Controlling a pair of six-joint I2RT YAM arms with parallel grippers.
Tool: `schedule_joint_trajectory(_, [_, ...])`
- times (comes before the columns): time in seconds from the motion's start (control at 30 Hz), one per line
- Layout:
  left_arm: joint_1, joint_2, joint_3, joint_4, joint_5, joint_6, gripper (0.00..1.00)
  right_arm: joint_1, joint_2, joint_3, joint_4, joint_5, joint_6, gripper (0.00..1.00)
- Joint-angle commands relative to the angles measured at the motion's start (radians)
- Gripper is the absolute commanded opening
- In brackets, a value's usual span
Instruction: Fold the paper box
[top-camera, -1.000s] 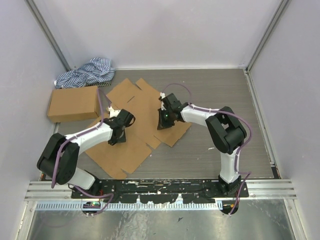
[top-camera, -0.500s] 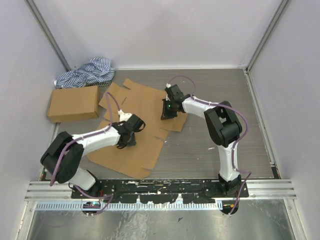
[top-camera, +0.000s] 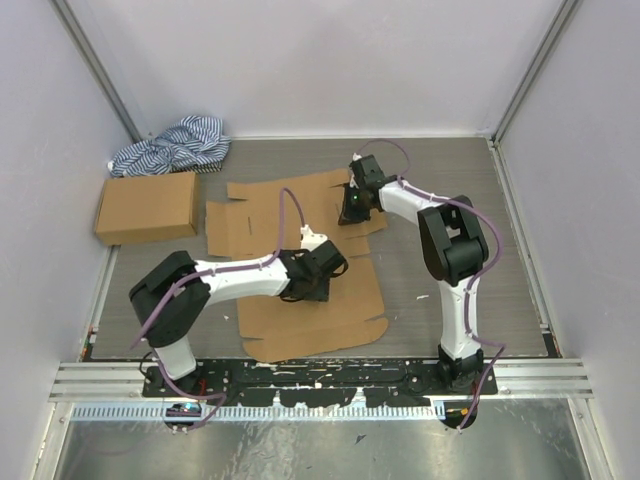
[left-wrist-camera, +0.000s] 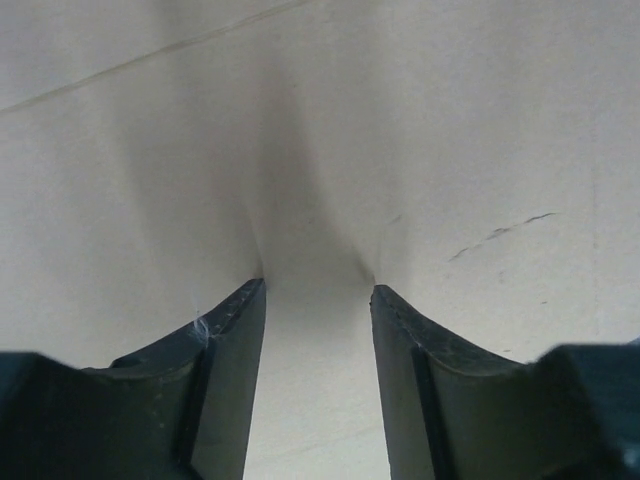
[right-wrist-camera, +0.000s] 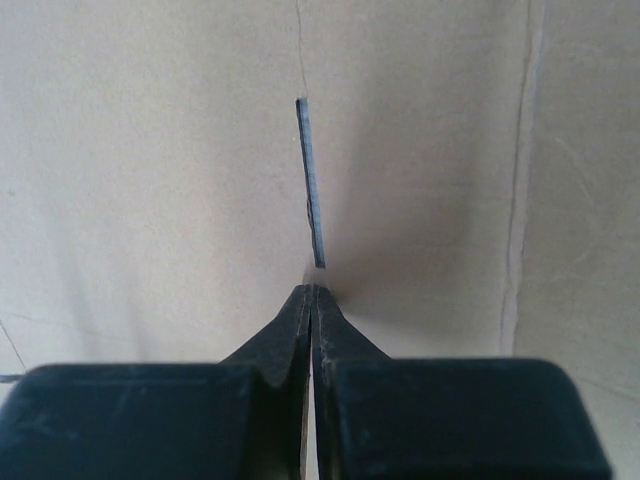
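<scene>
The paper box is a flat brown cardboard blank lying unfolded on the table between my arms. My left gripper is open, with its tips down on the blank's near middle. In the left wrist view the jaws stand apart with bare cardboard between them. My right gripper is shut, with its tip on the blank's far right part. In the right wrist view the shut tips touch the cardboard just below a dark cut slit.
A ready-made brown cardboard box stands at the left, with a blue-white striped cloth behind it in the back left corner. Walls close off the left, back and right. A metal rail runs along the near edge.
The blank has turned and slid to the right under both grippers. My left gripper moved right toward the centre. My right gripper moved farther back and right.
</scene>
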Motion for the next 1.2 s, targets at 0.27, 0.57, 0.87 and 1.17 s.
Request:
schedule_joint_trajectory(0.27, [0.087, -0.423, -0.054, -0.220, -0.253, 0.057, 0.82, -0.040, -0.347, -0.154, 0.041, -0.084, -0.006, 0.67])
schedule_joint_trajectory(0.57, [0.531, -0.640, -0.290, -0.033, -0.006, 0.147, 0.86, -0.141, -0.390, -0.356, 0.111, -0.200, -0.005, 1.00])
schedule_joint_trajectory(0.87, [0.551, -0.450, -0.256, -0.030, 0.009, 0.166, 0.86, -0.140, -0.376, -0.415, 0.088, -0.153, -0.044, 1.00])
schedule_joint_trajectory(1.17, [0.581, -0.406, -0.269, 0.010, 0.006, 0.184, 0.86, -0.104, -0.329, -0.413, 0.070, -0.098, -0.058, 1.00])
